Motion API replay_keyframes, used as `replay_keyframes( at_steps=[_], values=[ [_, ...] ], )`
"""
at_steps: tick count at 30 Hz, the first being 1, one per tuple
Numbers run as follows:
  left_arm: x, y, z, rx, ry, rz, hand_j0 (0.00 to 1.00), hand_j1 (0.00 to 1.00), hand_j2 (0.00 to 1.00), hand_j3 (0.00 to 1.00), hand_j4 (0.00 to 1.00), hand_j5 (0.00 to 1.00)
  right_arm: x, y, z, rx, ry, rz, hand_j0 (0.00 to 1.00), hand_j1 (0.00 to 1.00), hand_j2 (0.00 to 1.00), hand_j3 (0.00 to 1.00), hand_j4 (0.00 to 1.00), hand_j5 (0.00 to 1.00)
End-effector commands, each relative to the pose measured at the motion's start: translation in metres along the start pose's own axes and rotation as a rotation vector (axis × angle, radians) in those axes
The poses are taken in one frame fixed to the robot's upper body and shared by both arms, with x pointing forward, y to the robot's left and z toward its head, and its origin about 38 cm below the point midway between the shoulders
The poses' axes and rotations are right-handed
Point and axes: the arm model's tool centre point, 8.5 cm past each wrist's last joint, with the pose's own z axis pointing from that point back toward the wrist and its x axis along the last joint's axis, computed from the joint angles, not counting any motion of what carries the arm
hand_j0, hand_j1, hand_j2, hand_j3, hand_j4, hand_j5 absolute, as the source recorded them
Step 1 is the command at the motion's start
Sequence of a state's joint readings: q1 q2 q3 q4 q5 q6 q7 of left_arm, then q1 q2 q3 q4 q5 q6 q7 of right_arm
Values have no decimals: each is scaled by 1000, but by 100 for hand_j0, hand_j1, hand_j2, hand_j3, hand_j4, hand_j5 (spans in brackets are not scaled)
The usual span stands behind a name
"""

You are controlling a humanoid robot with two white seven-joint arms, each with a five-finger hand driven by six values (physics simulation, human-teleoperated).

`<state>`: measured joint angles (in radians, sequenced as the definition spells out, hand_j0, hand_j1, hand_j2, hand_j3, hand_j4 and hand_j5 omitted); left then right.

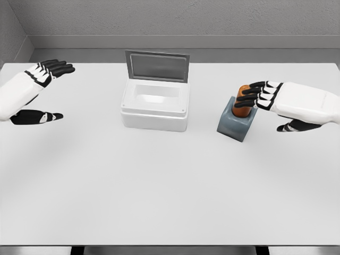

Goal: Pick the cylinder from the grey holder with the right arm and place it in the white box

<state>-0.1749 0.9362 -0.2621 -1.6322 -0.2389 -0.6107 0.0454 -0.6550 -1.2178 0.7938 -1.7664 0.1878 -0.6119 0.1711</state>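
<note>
Across the white tabletop (159, 186), three items matter: the box (155, 106), the holder (235, 124) and the cylinder (244, 101). The box sits near the centre with its lid (157, 66) raised at the back, leaving the cavity open from above. The holder stands well apart to its right, slightly tilted in this view, with the orange cylinder upright in its socket. The right hand (268, 98) is at the cylinder; its open fingers (254, 94) only overlap the upper part in this view, and the thumb hangs apart below, so the grasp has not begun. Judged step: hand still free above the cylinder, before the grasp. The next move calls for positioning the open hand, then a firm wrap and a lift along the socket axis so the holder is not dragged or tipped. Transfer leftward must clear the near box wall; the raised lid limits approach from behind. The left hand (40, 90) hovers at the far left, fingers released, clear of the path.
</note>
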Motion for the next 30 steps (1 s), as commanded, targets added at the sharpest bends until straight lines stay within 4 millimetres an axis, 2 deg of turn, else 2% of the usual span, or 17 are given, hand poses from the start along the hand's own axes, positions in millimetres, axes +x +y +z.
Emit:
replay_keyframes(
  at_steps=[1, 6, 9, 11, 13, 14, 16, 18, 20, 22, 25, 28, 30],
  values=[
    [3, 1, -2, 8, -11, 7, 100, 100, 100, 100, 100, 100, 0, 0, 1, -6, 1, -6, 100, 100, 100, 100, 100, 100],
    [9, -4, -5, 14, -28, 21, 100, 100, 100, 100, 100, 100, 0, -3, -1, -20, -2, -11, 100, 100, 100, 100, 100, 100],
    [17, -3, -9, 17, -54, 17, 100, 100, 100, 100, 100, 100, -4, -19, 5, -31, 13, 17, 100, 100, 100, 100, 100, 100],
    [14, -4, -7, 15, -44, 20, 100, 100, 100, 100, 100, 100, -6, -42, 5, -22, 15, 77, 100, 100, 100, 100, 100, 100],
    [14, -4, -7, 13, -41, 19, 100, 100, 100, 100, 100, 100, -3, -44, -4, 124, -14, 69, 100, 100, 100, 100, 100, 100],
    [14, -5, -7, 11, -42, 19, 100, 100, 100, 100, 100, 100, -4, -46, -18, 193, -40, 78, 100, 100, 100, 100, 100, 100],
    [11, -6, -6, 23, -33, 44, 100, 100, 100, 100, 100, 100, -18, -40, -36, 190, -43, 37, 100, 100, 100, 100, 100, 100],
    [7, -15, -3, 71, -12, 210, 100, 100, 100, 100, 100, 100, -25, -49, -48, 161, -39, 41, 100, 100, 100, 100, 100, 100],
    [8, -22, -3, 112, -3, 362, 100, 100, 100, 100, 100, 100, -27, -63, -49, 140, -34, 66, 100, 100, 100, 100, 100, 100],
    [11, -39, -4, 123, 4, 549, 100, 100, 100, 100, 100, 100, -28, -80, -47, 122, -24, 100, 100, 100, 100, 100, 100, 100],
    [16, -43, -16, 183, -34, 775, 100, 100, 100, 100, 100, 100, -43, -72, -46, 155, 31, 110, 100, 100, 100, 100, 100, 100],
    [4, -46, -53, 177, 81, 1043, 100, 100, 100, 100, 100, 100, -60, -57, -66, 190, 69, 119, 100, 100, 100, 100, 100, 100],
    [0, -55, -64, 173, 136, 1119, 100, 100, 100, 100, 100, 100, -65, -45, -72, 226, 81, 120, 100, 100, 100, 100, 100, 100]
  ],
)
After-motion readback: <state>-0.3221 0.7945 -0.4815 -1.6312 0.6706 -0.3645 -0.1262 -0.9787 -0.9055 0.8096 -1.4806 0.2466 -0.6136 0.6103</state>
